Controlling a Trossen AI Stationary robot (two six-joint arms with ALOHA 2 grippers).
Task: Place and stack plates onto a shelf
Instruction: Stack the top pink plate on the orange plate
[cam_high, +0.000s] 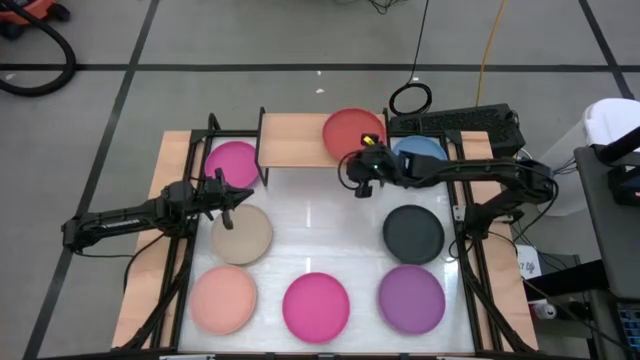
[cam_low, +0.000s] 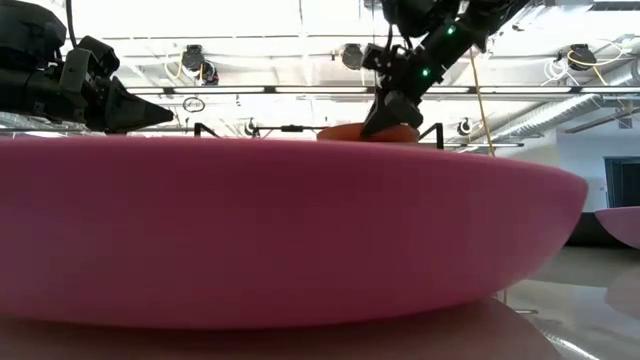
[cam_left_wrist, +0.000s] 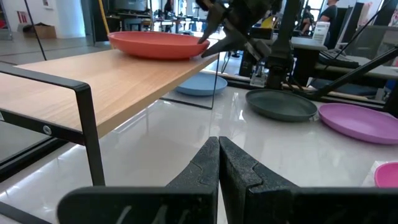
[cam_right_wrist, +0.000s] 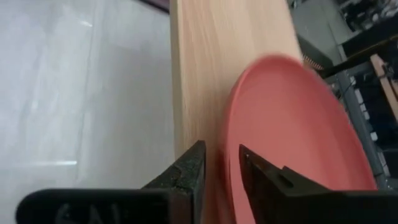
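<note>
The red plate (cam_high: 350, 133) lies flat on the shelf (cam_high: 292, 141), at the end nearer the right arm, with its edge reaching the board's front edge. It is the only plate up there, so I judge the task to be barely begun: one placed, seven left, and no stack started.

The rest lie on the white worktop (cam_high: 320, 230). A magenta plate (cam_high: 233, 163) sits just beside the shelf's other end, and the blue plate (cam_high: 420, 150) lies beside the shelf on the right arm's side, partly under that arm. The beige plate (cam_high: 242, 234) and black plate (cam_high: 413, 232) are in the middle row. The peach plate (cam_high: 224, 299), a second magenta plate (cam_high: 316, 305) and the purple plate (cam_high: 411, 297) line the near edge.

The right claw (cam_right_wrist: 221, 163) is at the red plate's rim by the shelf's front edge. Its fingers stand a little apart with the rim in the gap between them, and they are opening to let it go.

The left claw (cam_left_wrist: 218, 163) waits clenched and empty above the worktop, near the beige plate and facing the shelf.
</note>
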